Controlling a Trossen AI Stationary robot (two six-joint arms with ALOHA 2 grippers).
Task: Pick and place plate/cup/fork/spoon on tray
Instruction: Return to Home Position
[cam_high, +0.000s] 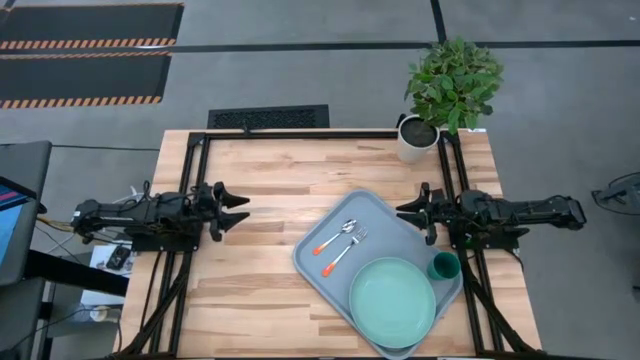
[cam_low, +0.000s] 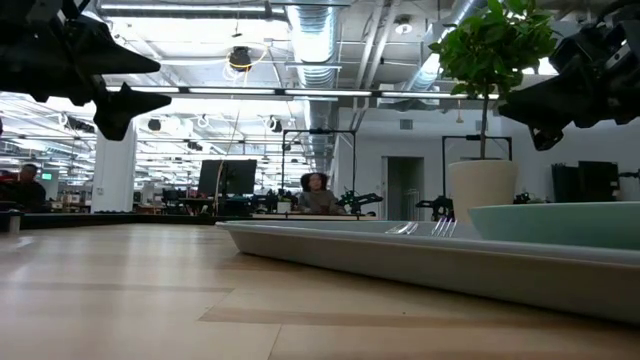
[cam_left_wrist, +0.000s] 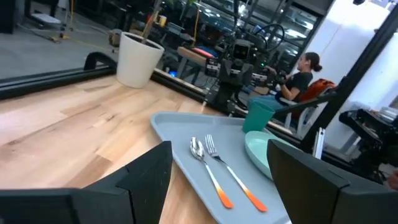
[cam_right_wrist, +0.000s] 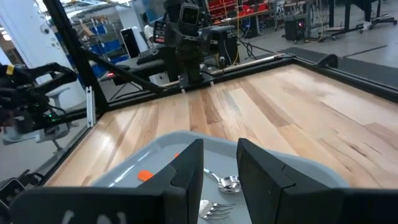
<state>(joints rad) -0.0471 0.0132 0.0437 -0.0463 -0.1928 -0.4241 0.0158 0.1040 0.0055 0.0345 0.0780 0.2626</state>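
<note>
Plate (cam_high: 392, 300), cup (cam_high: 444, 265), fork (cam_high: 347, 250) and spoon (cam_high: 335, 238) all lie on the tray (cam_high: 375, 215), so loading appears complete. The left gripper (cam_high: 245, 209) waits well left of the tray and the right gripper (cam_high: 402, 212) just beside its right rim. Both have fingers spread and empty, consistent with homing.

Robotics lab in an open industrial hall: two dark robot arms (cam_high: 150, 215) flank a wooden table (cam_high: 270, 200); beyond the table, exposed ducts (cam_low: 310, 40) and strip lights (cam_low: 230, 90) run overhead, a seated person (cam_low: 317, 193) sits near monitors (cam_low: 225, 178), and hazard-striped mats (cam_high: 85, 50) lie on the grey floor (cam_high: 560, 90) behind it.
</note>
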